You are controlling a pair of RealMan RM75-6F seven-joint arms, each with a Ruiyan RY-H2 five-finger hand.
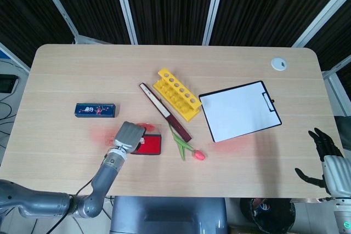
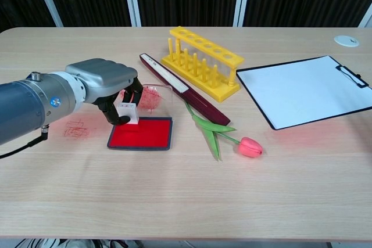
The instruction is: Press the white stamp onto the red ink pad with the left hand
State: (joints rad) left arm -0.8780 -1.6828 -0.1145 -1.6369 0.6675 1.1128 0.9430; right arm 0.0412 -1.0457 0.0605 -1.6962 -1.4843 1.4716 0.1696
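Observation:
The red ink pad (image 2: 141, 133) lies in a dark tray near the table's front left, also seen as the ink pad (image 1: 150, 145) in the head view. My left hand (image 2: 104, 82) hovers over the pad's back left corner and pinches the white stamp (image 2: 128, 112), whose base stands just above or at that edge of the pad. From above, the left hand (image 1: 128, 136) hides the stamp. My right hand (image 1: 323, 156) hangs off the table's right front corner with dark fingers spread, holding nothing.
The pad's clear lid (image 2: 156, 95) stands behind it. Nearby lie a dark red pen case (image 2: 183, 93), a yellow tube rack (image 2: 201, 61), a tulip (image 2: 232, 138), a clipboard (image 2: 306, 90) and a blue box (image 1: 95, 110). Red stamp marks (image 2: 76, 128) show left of the pad.

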